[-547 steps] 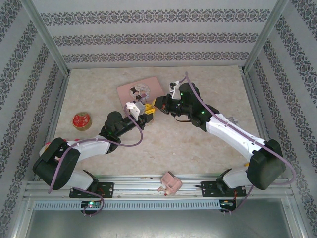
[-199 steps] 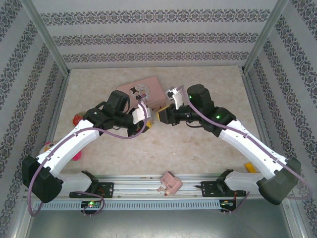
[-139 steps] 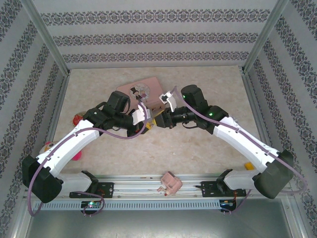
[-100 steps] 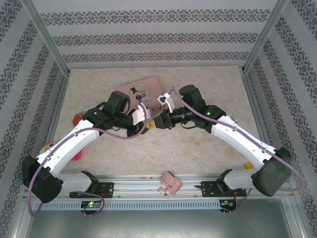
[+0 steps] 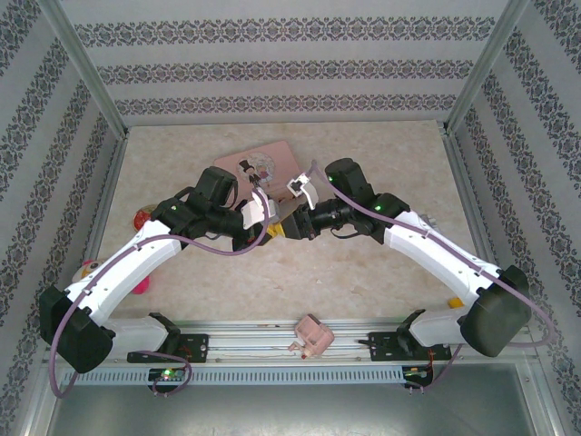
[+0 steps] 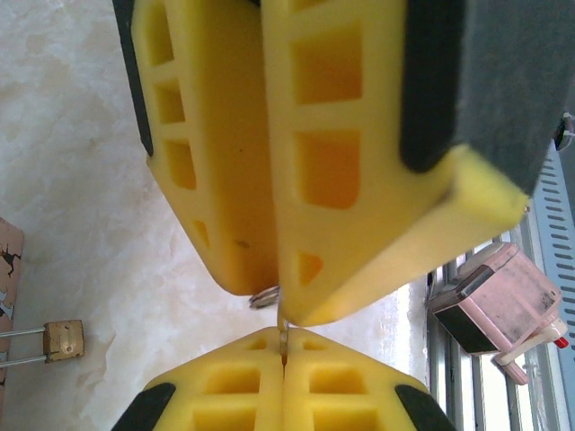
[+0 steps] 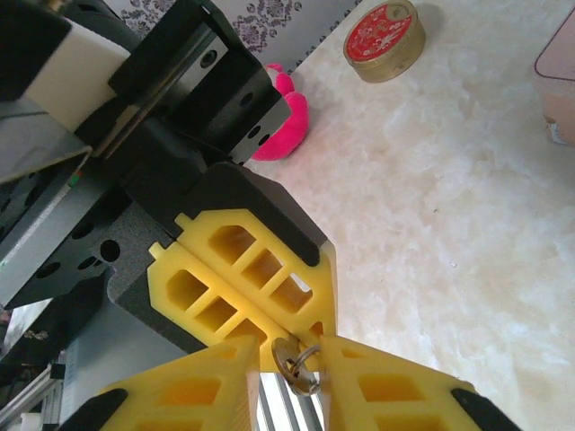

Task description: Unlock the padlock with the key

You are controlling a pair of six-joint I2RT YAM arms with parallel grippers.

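Meeting tip to tip just in front of the pink tin (image 5: pixel 283 156), both grippers hang above the table (image 5: pixel 363 272) with the key (image 7: pixel 288 357) between them. Left gripper (image 6: pixel 283 359): its fingers (image 6: pixel 216 395) are pressed together, and the key's thin blade runs into the seam between them. Right gripper (image 6: pixel 272 301): its fingers (image 6: pixel 216 162) are nearly together, closing on the key's round head, and the wire ring (image 6: pixel 262 297) pokes out at their tips. The key is clear of the table, off the pink tin's near side. The padlock (image 6: pixel 63 338) lies on the table just beside the pink tin, apart from both grippers. Its shackle runs out of the left wrist's frame, so I cannot tell whether it is latched. A red tin (image 7: pixel 384 40) sits well to the pink tin's left, with a pink toy (image 7: pixel 280 117) farther from the pink tin on that side. A pink box (image 5: pixel 311 336) lies well in front of the pink tin, on the rail (image 5: pixel 236 350).
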